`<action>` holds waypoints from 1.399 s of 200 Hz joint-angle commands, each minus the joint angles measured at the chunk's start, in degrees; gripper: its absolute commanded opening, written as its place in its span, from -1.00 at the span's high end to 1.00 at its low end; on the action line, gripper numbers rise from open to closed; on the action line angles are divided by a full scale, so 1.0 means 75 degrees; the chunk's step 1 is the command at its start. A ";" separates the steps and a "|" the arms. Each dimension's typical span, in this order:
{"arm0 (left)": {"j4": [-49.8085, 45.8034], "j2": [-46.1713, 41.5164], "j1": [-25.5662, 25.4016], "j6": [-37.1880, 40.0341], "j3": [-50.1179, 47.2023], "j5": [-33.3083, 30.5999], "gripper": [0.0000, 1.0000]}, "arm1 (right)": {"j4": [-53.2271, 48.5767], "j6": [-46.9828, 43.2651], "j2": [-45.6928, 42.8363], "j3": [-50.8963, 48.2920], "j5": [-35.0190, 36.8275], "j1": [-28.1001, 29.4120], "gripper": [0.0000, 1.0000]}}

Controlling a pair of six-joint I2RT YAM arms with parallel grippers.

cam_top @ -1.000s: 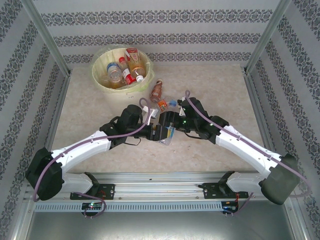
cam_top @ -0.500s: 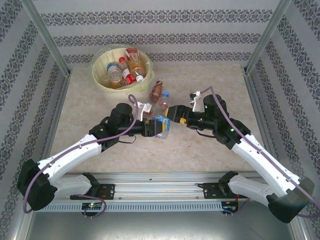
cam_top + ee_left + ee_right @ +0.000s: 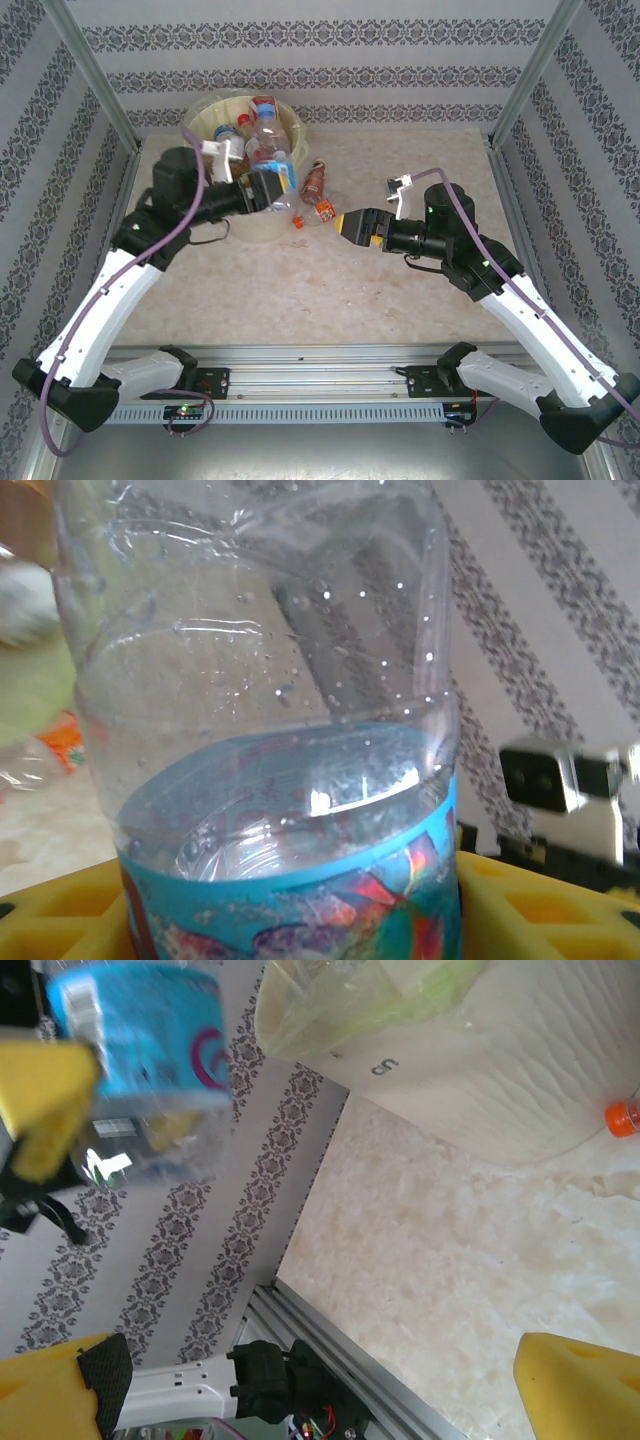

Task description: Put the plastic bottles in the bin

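While the left gripper (image 3: 262,196) stays out of sight but for its yellow pads (image 3: 520,900), those pads are clamped on a clear blue-labelled bottle (image 3: 270,160) at label height; water droplets inside it; label bright blue in the right wrist view.
Top view: this bottle overlaps the near-right rim of the bin (image 3: 205,108), clear of the table (image 3: 400,290).
Bin pale yellow, bag-lined, at the far left of the table; several bottles, one red-capped, lie in it.
Brown bottle (image 3: 315,180) and orange-labelled bottle (image 3: 318,211) lie on the table just right of the bin, close together.
Right gripper (image 3: 352,222) high, right of those two; fingers (image 3: 575,1385) well apart, nothing between them.
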 commanded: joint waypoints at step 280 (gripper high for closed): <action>-0.5586 0.4026 0.3161 0.2116 0.5643 -0.0703 -0.89 | -0.0710 -0.0464 -0.0279 -0.0033 0.0340 -0.0353 -0.96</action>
